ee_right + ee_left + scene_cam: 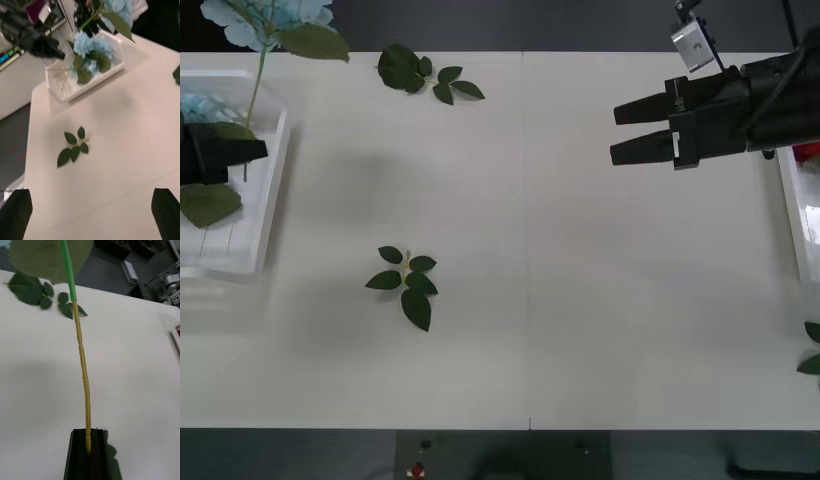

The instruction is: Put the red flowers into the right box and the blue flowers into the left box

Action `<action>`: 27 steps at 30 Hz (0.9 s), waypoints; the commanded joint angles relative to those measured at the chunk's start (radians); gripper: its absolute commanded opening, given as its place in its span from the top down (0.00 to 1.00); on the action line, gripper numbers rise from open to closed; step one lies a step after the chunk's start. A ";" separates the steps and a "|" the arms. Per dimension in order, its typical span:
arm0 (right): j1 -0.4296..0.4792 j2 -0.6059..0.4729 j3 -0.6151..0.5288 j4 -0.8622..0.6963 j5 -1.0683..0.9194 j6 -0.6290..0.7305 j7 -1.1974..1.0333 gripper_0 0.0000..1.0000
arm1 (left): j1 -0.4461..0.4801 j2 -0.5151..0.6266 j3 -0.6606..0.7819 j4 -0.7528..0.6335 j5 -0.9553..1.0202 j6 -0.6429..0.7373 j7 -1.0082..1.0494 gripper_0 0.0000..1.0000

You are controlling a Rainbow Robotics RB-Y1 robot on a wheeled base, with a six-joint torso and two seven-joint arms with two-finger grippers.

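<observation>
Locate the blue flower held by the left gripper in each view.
Front view: blue flower at the table's far-left corner.
Right wrist view: blue flower beyond the left box.
Left wrist view: its stem rises from the left gripper.
Shared landmark: the left gripper, shut on the stem.

translucent plastic left box [272,190] (glossy), matt table [580,300]

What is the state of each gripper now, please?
Left gripper: closed on the stem of a blue flower, above the left box.
Right gripper: open, holding nothing, beside the right box.
</observation>
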 commanded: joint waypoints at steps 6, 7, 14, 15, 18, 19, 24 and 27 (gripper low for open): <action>-0.014 -0.034 -0.018 -0.020 0.084 0.026 0.029 0.07 | -0.006 0.073 0.087 -0.189 -0.355 -0.080 0.001 1.00; -0.014 -0.033 -0.018 -0.020 0.082 0.020 0.029 0.07 | 0.000 0.075 0.092 -0.201 -0.390 -0.092 0.001 1.00; -0.014 -0.033 -0.018 -0.025 0.121 0.002 0.029 0.07 | 0.089 0.078 0.103 -0.224 -0.601 -0.297 0.001 1.00; -0.014 -0.034 -0.016 -0.028 0.141 0.002 0.029 0.07 | 0.108 0.078 0.103 -0.224 -0.628 -0.328 0.001 1.00; -0.014 -0.042 -0.016 -0.029 0.174 -0.001 0.029 0.07 | 0.143 0.078 0.103 -0.224 -0.683 -0.348 0.007 1.00; -0.014 -0.045 -0.016 -0.031 0.179 0.000 0.029 0.07 | 0.151 0.078 0.103 -0.224 -0.691 -0.348 0.009 1.00; -0.014 -0.071 0.005 -0.039 0.219 -0.007 0.029 0.07 | 0.224 0.078 0.103 -0.224 -0.709 -0.359 0.024 1.00; -0.014 -0.091 0.042 -0.056 0.220 -0.044 0.029 0.07 | 0.253 0.078 0.098 -0.216 -0.711 -0.371 0.030 1.00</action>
